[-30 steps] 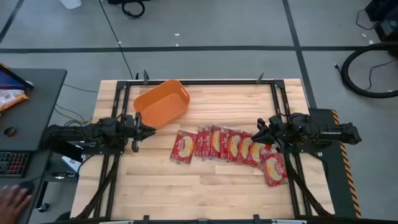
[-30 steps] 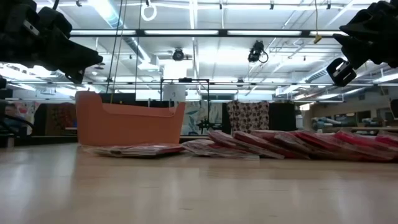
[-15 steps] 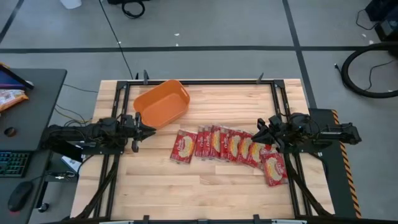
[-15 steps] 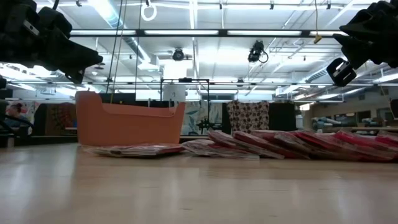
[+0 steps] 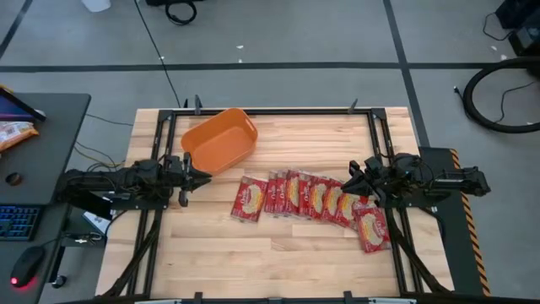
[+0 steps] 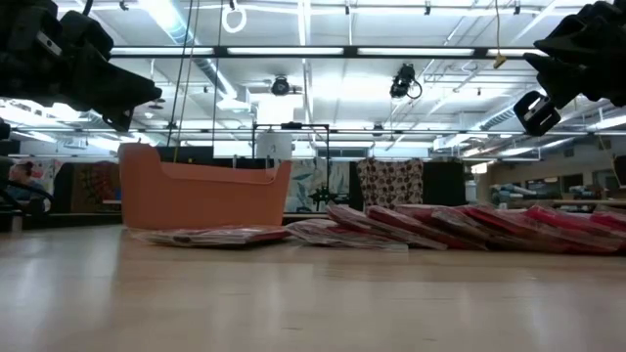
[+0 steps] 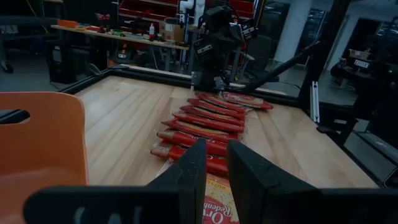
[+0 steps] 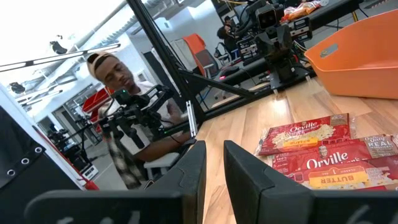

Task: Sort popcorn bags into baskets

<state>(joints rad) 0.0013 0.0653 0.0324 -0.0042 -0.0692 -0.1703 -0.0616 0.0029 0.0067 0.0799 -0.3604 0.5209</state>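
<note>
Nothing had yet been picked: both arms hung above the bench (image 5: 278,253) with no packet in either grip, so the sorting looked to be at its very start. The popcorn bags (image 5: 312,198) lay in an overlapping row across the middle of the bench, running from centre toward the right, with 1 more (image 5: 371,230) lying a little nearer at the right end; about 8 could be counted, though the overlap made the number uncertain. The orange basket (image 5: 219,141) sat at the far left of the bench, turned at an angle and with nothing visible inside, well apart from the right end of the row but near its left end. The left gripper (image 5: 196,176) hovered just on the near side of the basket, its jaws a narrow gap apart and holding nothing, as its own wrist view showed (image 7: 214,174). The right gripper (image 5: 348,186) hovered over the right end of the row, jaws likewise a narrow slit apart and unloaded (image 8: 214,174). A person (image 8: 127,118) sat beyond the bench's left side. The next move probably called for 1 gripper to spread wider, come down on the edge of an end bag, and lift it clear without dragging its neighbours; the leftmost bag (image 5: 251,200) looked easiest for the left arm.
</note>
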